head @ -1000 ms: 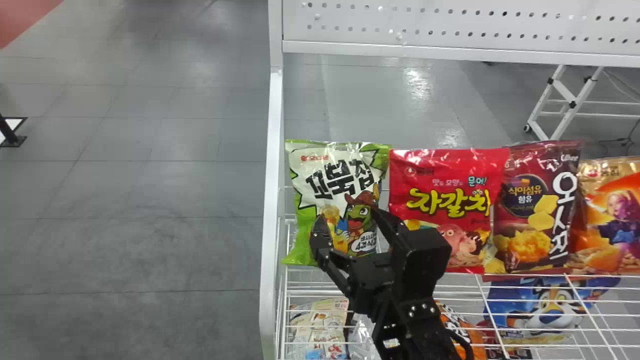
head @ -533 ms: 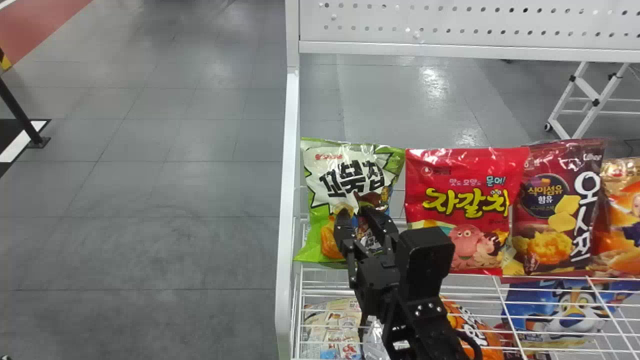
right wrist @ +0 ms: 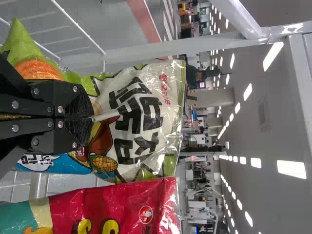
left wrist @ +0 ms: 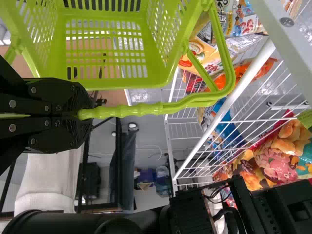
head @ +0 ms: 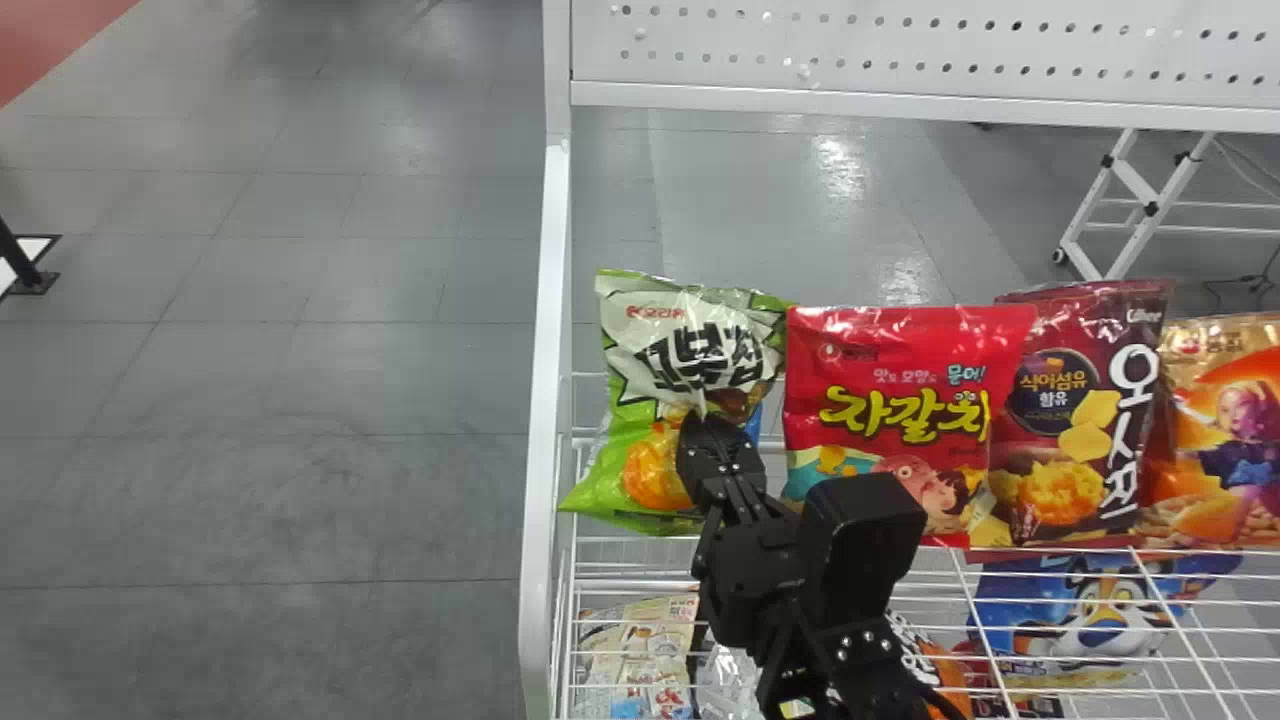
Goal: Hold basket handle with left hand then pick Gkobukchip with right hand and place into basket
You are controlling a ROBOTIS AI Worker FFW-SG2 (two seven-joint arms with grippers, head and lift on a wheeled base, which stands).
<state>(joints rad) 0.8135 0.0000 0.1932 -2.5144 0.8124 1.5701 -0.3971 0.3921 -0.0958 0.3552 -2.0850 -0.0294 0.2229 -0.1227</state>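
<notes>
"Where is the Gkobukchip (head: pixel 690 345)?"
"Near the centre of the head view. The right pincer (head: pixel 704 428) is clamped on its middle front; the left pincer (left wrist: pixel 84 115) grips the basket handle (left wrist: pixel 141 109)."
"Soft, light, probably slippery: this fold suits, but squeeze gently."

"Where is there lettering?"
"Black Korean characters cross the Gkobukchip bag (head: pixel 690 350). Yellow ones mark the red snack bag (head: pixel 900 400) just right of it, white ones the maroon snack bag (head: pixel 1070 425) farther right."
</notes>
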